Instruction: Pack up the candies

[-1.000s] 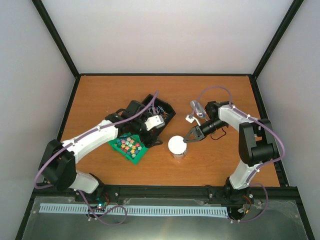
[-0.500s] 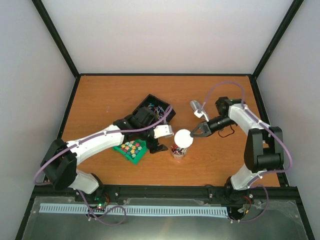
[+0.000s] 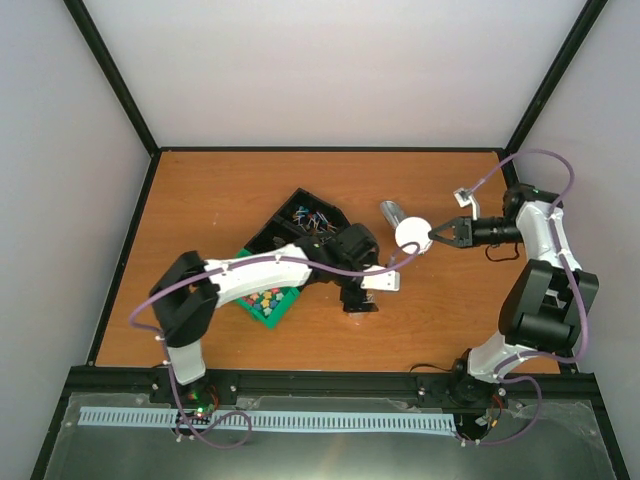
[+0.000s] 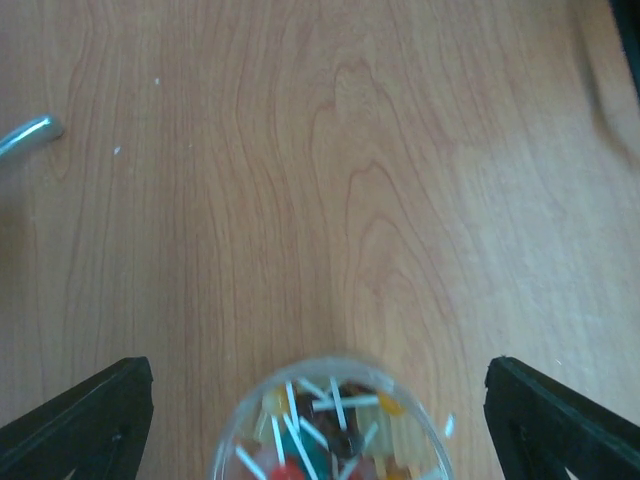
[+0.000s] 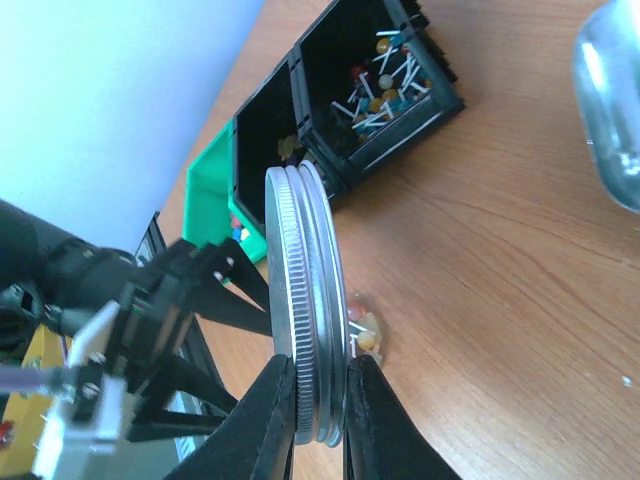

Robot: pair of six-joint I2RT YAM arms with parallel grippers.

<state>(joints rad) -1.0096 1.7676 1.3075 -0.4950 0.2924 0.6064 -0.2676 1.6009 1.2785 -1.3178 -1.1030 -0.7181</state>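
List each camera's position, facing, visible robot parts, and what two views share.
Top external: above and behind, looking down at the table; left arm and right arm show.
Left wrist: looks down at the open jar of candies; spread fingers show.
Right wrist: faces the black bin; its fingers clamp the lid.
Shared: top and right wrist both show lid and black bin.
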